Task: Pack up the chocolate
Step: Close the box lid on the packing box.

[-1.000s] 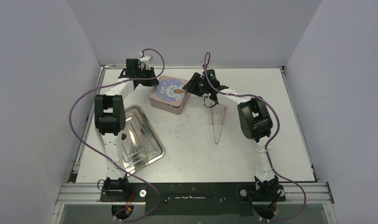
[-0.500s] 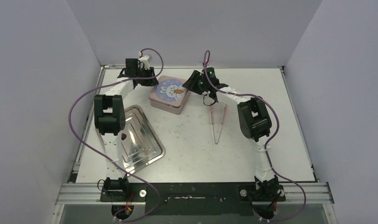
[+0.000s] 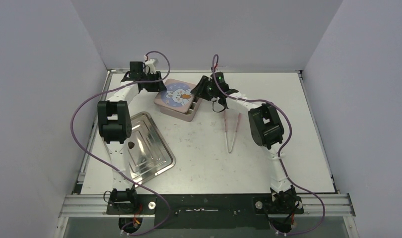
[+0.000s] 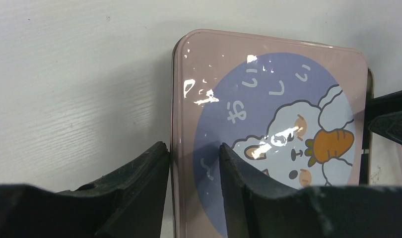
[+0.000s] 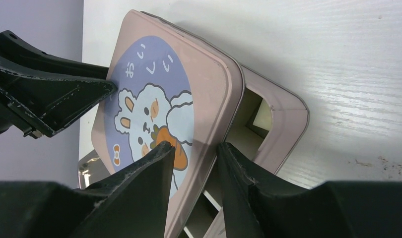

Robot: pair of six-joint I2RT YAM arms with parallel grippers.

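Observation:
The pink tin (image 3: 192, 111) stands at the back of the table. Its rabbit lid (image 3: 175, 95) sits askew, shifted left, so the gridded inside (image 5: 248, 134) shows. My left gripper (image 4: 191, 146) is open astride the lid's (image 4: 268, 99) left edge, one finger outside and one over the top. At the lid's (image 5: 159, 89) right edge my right gripper (image 5: 196, 145) is open too, one finger on the carrot picture and one under the rim inside the tin. One small dark chocolate (image 3: 132, 145) lies on the silver tray (image 3: 152, 159). A pale shape (image 5: 262, 115) shows in one compartment.
Pink tweezers (image 3: 232, 132) lie on the table right of the tin, near the right arm's elbow. The silver tray sits front left beside the left arm. Grey walls close the table at the back and sides.
The lid has slid left off the tin, uncovering its right side. Both grippers moved left with it. The left jaws look about as open as before.

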